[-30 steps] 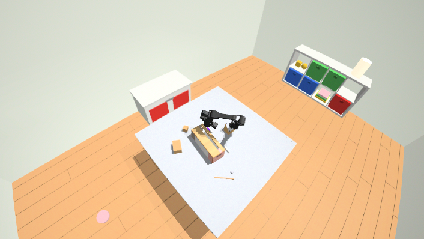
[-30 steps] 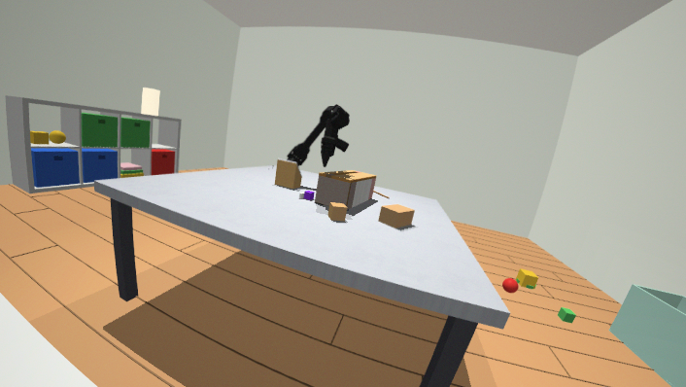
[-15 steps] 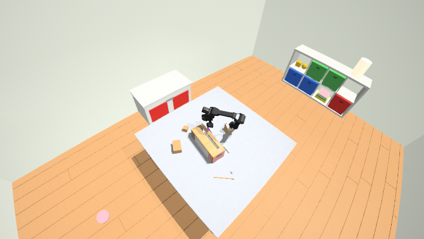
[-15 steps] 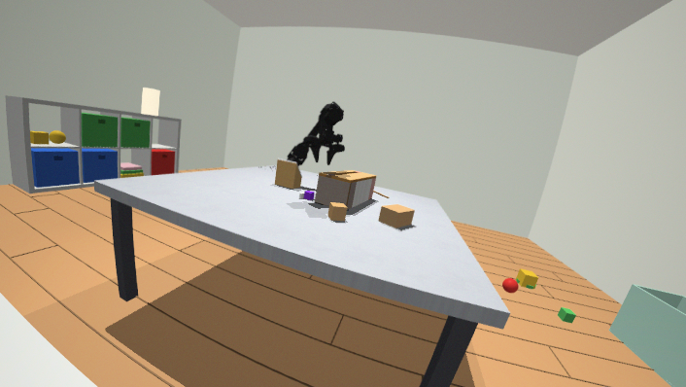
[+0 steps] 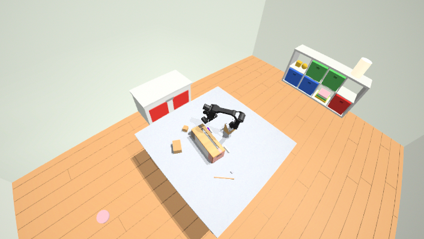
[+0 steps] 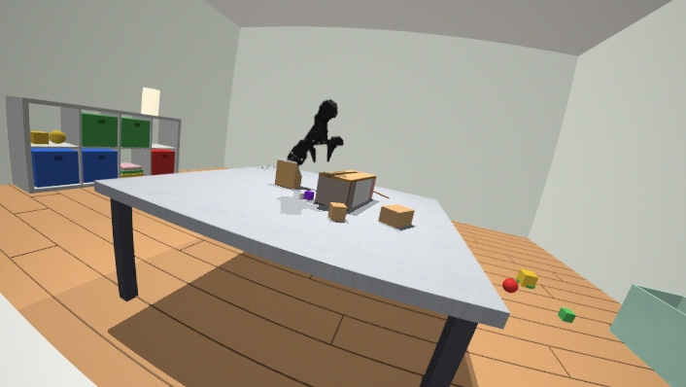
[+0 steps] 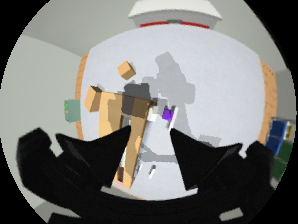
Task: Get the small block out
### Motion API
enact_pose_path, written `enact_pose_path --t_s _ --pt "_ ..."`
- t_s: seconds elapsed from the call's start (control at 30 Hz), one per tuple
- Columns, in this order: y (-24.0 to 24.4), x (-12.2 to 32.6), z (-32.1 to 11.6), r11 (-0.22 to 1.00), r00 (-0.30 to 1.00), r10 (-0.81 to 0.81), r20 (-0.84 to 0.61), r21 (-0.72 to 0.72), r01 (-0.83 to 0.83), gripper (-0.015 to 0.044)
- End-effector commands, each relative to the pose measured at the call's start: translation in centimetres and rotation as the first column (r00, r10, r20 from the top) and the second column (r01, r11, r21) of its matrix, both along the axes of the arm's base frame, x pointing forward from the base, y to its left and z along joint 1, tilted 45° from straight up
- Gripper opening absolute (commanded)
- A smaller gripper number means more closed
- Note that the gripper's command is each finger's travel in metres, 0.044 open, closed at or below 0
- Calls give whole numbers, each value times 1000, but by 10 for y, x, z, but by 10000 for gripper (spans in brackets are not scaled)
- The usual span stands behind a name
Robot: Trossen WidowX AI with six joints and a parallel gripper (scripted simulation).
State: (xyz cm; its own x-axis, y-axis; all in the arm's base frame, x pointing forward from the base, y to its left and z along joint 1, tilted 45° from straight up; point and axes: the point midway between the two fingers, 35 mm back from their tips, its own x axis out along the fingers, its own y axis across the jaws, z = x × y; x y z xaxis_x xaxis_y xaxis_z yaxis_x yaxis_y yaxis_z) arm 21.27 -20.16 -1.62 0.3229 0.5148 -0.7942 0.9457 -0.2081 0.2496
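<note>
A small purple block (image 5: 208, 129) (image 6: 309, 195) (image 7: 168, 115) lies on the table, outside the box and close to its open-slotted long side, near one end. Thin white pieces stand or lie right beside it. The cardboard-coloured box (image 5: 207, 141) (image 6: 332, 192) (image 7: 107, 112) stands upright, with a long slot in its top. My gripper (image 5: 209, 118) (image 6: 321, 161) (image 7: 150, 129) is open and empty, fingers pointing down. It hangs well above the table near that end of the box, higher than the box top. The box's inside is mostly hidden.
A small tan cube (image 5: 185, 128) (image 6: 337, 212) (image 7: 126, 70) and a larger tan block (image 5: 176, 146) (image 6: 396, 216) lie beyond the box. A tan upright panel (image 5: 227, 129) (image 6: 288, 174) stands by the arm's base. A white strip (image 5: 226, 149) and a thin stick (image 5: 223, 178) lie on the table.
</note>
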Motion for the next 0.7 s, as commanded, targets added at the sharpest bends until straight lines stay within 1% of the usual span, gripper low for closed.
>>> enact_pose_path --t_s 0.0,0.2,0.4,0.47,0.67 --pt "2 -13 -14 655 652 -555 -516 212 725 285" --pt "0 -17 -15 386 373 -596 -711 154 910 285" --pt "-2 -20 -15 107 78 -516 -853 27 994 285" --pt "-3 -21 -15 81 51 -503 -863 11 997 285" --pt "-3 -21 -15 81 51 -503 -863 11 997 285"
